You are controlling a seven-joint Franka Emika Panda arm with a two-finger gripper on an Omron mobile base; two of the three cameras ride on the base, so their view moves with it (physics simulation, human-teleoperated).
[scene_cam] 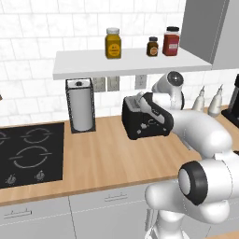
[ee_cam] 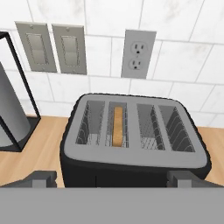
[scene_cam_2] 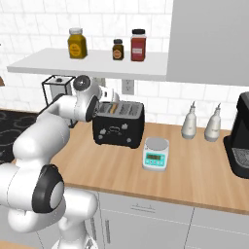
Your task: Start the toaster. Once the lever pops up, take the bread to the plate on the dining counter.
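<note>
The black toaster (ee_cam: 133, 162) stands on the wood counter by the tiled wall, also seen as the toaster (scene_cam: 138, 127) and the toaster (scene_cam_2: 119, 127). One tan slice of bread (ee_cam: 117, 127) sits upright in its second slot from the left, sunk low between the wires. My gripper (ee_cam: 113, 179) hovers just above the toaster's near side, open, its two dark fingertips (ee_cam: 41, 178) spread almost as wide as the toaster, with nothing between them. From the base, the gripper (scene_cam_2: 114, 97) hangs over the toaster's left end. The plate and the dining counter are out of view.
A paper towel holder (scene_cam: 81, 105) stands left of the toaster, and a black cooktop (scene_cam: 28, 151) lies further left. To the right are a small kitchen scale (scene_cam_2: 156, 153), two bottles (scene_cam_2: 189, 121) and a black coffee machine (scene_cam_2: 240, 141). A shelf (scene_cam_2: 92, 65) with jars overhangs the toaster.
</note>
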